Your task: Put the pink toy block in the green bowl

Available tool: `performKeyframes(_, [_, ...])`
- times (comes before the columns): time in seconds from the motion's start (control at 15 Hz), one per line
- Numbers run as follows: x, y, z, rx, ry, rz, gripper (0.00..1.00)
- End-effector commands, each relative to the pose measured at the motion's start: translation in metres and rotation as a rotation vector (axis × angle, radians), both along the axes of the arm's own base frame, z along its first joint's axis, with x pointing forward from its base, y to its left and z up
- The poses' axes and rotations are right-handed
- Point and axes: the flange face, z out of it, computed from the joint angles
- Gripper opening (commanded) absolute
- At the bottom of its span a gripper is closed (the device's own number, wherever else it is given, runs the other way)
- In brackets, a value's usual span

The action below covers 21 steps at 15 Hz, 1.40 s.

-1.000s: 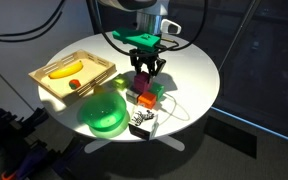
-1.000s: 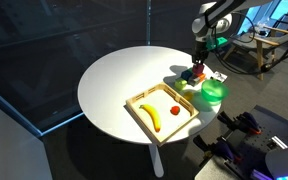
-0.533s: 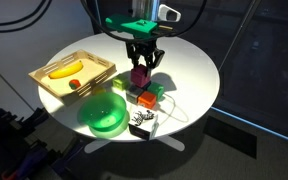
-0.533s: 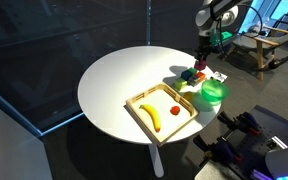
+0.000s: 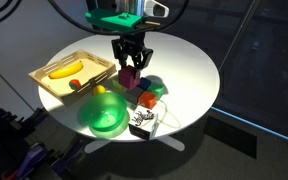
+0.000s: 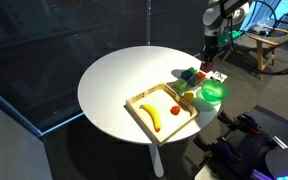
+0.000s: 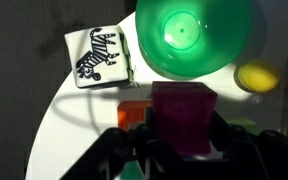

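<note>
My gripper [image 5: 130,70] is shut on the pink toy block [image 5: 129,75] and holds it in the air above the white round table [image 5: 189,60]. In the wrist view the magenta cube [image 7: 182,118] fills the space between my dark fingers [image 7: 231,140]. The green bowl [image 5: 104,112] sits near the table's front edge, below and to the left of the block. It shows in the wrist view [image 7: 194,38] ahead of the block and in an exterior view [image 6: 214,92] near the gripper [image 6: 209,58].
An orange block [image 5: 145,100] and a small green cube [image 5: 154,91] lie under the gripper. A zebra-print box [image 5: 142,124] lies beside the bowl. A wooden tray [image 5: 54,88] holds a banana [image 5: 64,69] and a red fruit. A yellow ball [image 7: 255,77] lies by the bowl.
My gripper has lifted the pink block off the table and carried it up and toward the bowl. The other blocks have stayed where they were.
</note>
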Motion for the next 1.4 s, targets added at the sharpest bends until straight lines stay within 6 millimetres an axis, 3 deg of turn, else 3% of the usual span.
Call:
performKeyframes(0.0, [-0.026, 0.01, 0.005, -0.016, 0.002, 0.018, 0.28])
performKeyframes(0.8, [-0.088, 0.028, -0.034, -0.02, 0.007, 0.045, 0.28])
performKeyframes(1.27, [-0.105, 0.029, -0.053, -0.029, 0.0, 0.04, 0.28])
performKeyframes(1.33, [-0.105, 0.029, -0.055, -0.031, -0.004, 0.038, 0.7])
